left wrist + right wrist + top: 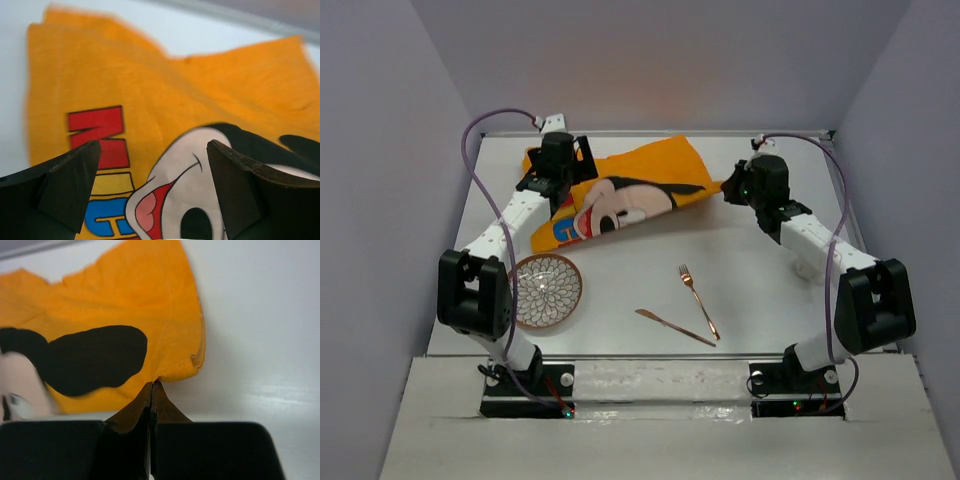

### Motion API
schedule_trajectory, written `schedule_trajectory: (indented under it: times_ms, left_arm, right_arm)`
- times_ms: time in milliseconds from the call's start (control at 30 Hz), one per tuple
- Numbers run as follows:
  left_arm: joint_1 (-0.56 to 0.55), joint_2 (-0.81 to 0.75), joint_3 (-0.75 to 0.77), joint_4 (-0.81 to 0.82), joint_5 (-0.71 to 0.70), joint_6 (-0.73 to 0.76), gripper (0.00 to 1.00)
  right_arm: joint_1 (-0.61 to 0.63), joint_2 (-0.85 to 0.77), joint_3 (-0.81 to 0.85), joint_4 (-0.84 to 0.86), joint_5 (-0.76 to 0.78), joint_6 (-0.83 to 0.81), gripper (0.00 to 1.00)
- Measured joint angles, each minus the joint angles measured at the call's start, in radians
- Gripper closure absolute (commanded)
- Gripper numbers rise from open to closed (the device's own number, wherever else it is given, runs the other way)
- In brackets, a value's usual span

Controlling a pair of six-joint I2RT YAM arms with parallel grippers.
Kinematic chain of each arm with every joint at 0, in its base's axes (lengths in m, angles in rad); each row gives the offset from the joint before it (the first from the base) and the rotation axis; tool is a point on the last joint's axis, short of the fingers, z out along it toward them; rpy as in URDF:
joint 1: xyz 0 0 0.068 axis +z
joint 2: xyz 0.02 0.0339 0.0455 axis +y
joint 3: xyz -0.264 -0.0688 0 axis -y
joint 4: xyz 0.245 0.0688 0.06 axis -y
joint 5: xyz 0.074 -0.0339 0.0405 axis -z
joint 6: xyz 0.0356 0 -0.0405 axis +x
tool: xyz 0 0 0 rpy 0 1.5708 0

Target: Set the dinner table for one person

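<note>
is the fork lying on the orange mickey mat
No, the fork lies on the bare white table beside the knife, well apart from the orange mat.

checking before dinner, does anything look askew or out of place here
The orange Mickey mat lies crooked and rumpled at the far side of the table, one corner pinched in the right tool. The plate sits off it, and the fork and knife lie at odd angles.

2 white arms (515, 218) bear black joints (473, 291), purple cables (468, 135).
</note>
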Motion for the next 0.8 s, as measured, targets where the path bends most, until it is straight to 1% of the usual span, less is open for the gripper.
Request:
schedule_trajectory:
  times_ms: [33, 133, 200, 267, 300, 333, 400, 467, 500, 533, 567, 600, 633, 667, 733, 767, 800]
  left_arm:
    - [0.010, -0.003, -0.073, 0.004, -0.003, -0.015, 0.01]
    - [0.021, -0.036, -0.222, 0.029, -0.010, -0.047, 0.01]
    - [0.021, -0.074, -0.297, 0.045, -0.013, -0.061, 0.01]
    - [0.019, -0.095, -0.330, 0.056, -0.016, -0.070, 0.02]
    - [0.018, -0.097, -0.336, 0.071, -0.022, -0.072, 0.04]
    - [0.017, -0.096, -0.338, 0.081, -0.026, -0.072, 0.09]
    - [0.026, -0.081, -0.338, 0.105, -0.028, -0.076, 0.16]
    - [0.039, -0.048, -0.329, 0.120, -0.016, -0.078, 0.27]
    - [0.048, -0.024, -0.317, 0.124, -0.008, -0.081, 0.51]
    - [0.068, 0.028, -0.294, 0.126, 0.001, -0.080, 0.62]
    - [0.077, 0.068, -0.270, 0.125, 0.007, -0.071, 0.77]
    - [0.084, 0.111, -0.242, 0.117, 0.011, -0.077, 0.83]
    - [0.090, 0.153, -0.213, 0.113, 0.017, -0.074, 0.84]
    - [0.098, 0.209, -0.169, 0.099, 0.023, -0.063, 0.83]
    - [0.103, 0.308, -0.083, 0.076, 0.031, -0.051, 0.78]
    - [0.102, 0.345, -0.054, 0.065, 0.035, -0.045, 0.65]
    - [0.102, 0.376, -0.032, 0.058, 0.040, -0.039, 0.62]
  right_arm:
    - [0.000, 0.011, -0.032, -0.006, 0.000, 0.016, 1.00]
    - [0.000, 0.027, -0.073, -0.009, 0.003, 0.042, 1.00]
    - [0.000, 0.027, -0.077, -0.002, 0.010, 0.053, 1.00]
    - [-0.004, 0.027, -0.077, 0.012, 0.014, 0.057, 1.00]
    - [-0.006, 0.027, -0.077, 0.014, 0.015, 0.058, 1.00]
    - [-0.010, 0.027, -0.077, 0.019, 0.016, 0.061, 1.00]
    - [-0.018, 0.027, -0.077, 0.024, 0.016, 0.065, 1.00]
    - [-0.023, 0.027, -0.077, 0.029, 0.015, 0.068, 1.00]
    - [-0.025, 0.027, -0.077, 0.030, 0.015, 0.070, 1.00]
    - [-0.027, 0.027, -0.077, 0.034, 0.016, 0.071, 1.00]
    - [-0.027, 0.027, -0.077, 0.034, 0.016, 0.071, 1.00]
    - [-0.027, 0.027, -0.077, 0.035, 0.016, 0.071, 1.00]
    - [-0.027, 0.027, -0.077, 0.035, 0.016, 0.071, 1.00]
    - [-0.027, 0.027, -0.078, 0.035, 0.016, 0.071, 1.00]
    - [-0.027, 0.027, -0.078, 0.035, 0.016, 0.071, 1.00]
    - [-0.027, 0.027, -0.078, 0.035, 0.016, 0.071, 1.00]
    - [-0.028, 0.027, -0.078, 0.037, 0.015, 0.071, 1.00]
